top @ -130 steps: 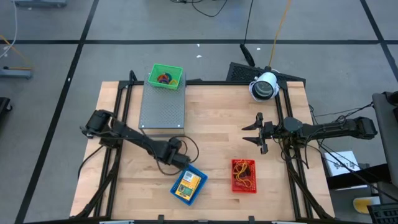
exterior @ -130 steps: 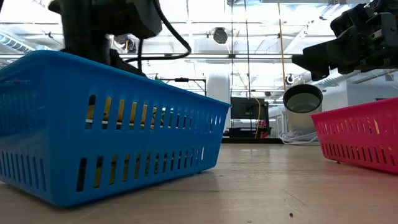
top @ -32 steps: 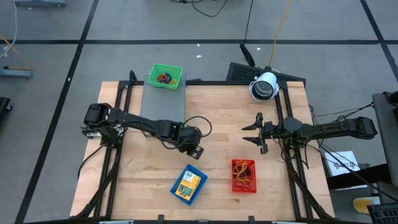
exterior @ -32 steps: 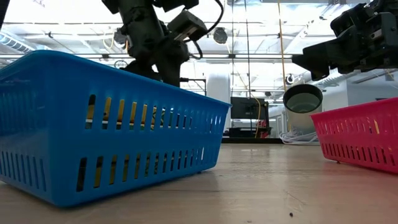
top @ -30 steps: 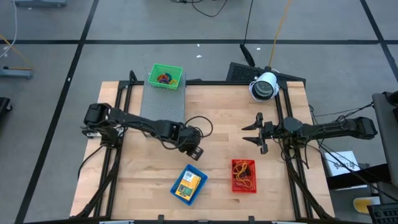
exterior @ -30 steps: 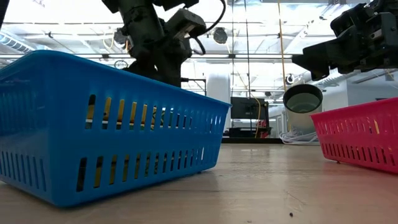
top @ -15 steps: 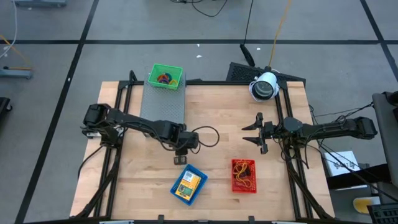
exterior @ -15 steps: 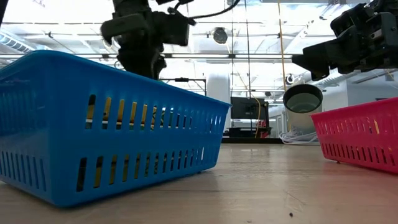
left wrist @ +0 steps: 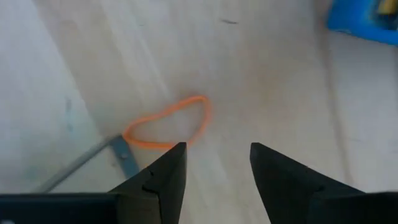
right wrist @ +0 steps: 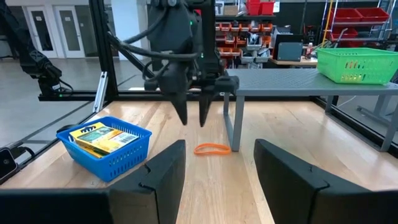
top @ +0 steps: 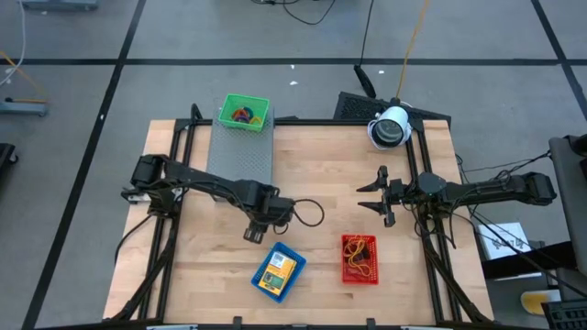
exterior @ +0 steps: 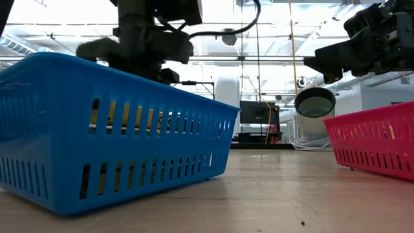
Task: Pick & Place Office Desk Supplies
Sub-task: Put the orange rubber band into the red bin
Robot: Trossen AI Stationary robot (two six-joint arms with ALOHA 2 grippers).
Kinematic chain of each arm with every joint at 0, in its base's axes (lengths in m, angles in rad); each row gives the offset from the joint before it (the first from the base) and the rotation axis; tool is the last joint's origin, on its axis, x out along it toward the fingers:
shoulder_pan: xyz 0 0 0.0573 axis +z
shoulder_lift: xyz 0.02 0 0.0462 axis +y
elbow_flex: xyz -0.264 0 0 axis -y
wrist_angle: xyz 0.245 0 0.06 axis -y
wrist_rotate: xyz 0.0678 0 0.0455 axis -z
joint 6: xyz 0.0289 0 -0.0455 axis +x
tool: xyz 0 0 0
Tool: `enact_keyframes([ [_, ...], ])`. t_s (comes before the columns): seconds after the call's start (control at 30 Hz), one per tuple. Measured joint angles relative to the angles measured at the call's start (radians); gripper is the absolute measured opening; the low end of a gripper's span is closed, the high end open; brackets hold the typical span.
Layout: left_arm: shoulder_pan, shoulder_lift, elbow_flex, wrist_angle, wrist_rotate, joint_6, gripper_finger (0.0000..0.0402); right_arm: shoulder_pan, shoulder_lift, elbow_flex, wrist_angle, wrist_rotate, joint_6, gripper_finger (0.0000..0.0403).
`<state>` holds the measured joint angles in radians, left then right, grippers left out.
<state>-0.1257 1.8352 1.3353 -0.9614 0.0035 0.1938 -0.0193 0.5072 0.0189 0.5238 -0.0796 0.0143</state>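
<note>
Now L claw swung from basket side, fingers parted over orange band; R claw unmoved, open.

A robotics laboratory inside a large industrial workshop hall. A light wooden table stands in a black metal frame on a grey concrete floor crossed by dark lines, with black cables trailing beyond the table's far edge. Past the table, the right wrist view shows glazed double doors, shelving stacked with red and orange storage bins, a computer monitor and further black robot arms. Above the table, the low view takes in a white ceiling with pipework and strip lighting.
</note>
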Motion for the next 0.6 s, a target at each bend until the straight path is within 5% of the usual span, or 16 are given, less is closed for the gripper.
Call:
enact_keyframes([
  [0.3, -0.013, 0.029, 0.000, 0.067, -0.116, -0.019, 0.0186, 0.000, 0.002, 0.000, 0.000, 0.000, 0.000, 0.0181],
  [0.6, -0.087, 0.032, 0.073, 0.079, -0.072, -0.017, 0.0186, 0.000, 0.002, 0.000, 0.002, 0.000, 0.000, 0.0181],
])
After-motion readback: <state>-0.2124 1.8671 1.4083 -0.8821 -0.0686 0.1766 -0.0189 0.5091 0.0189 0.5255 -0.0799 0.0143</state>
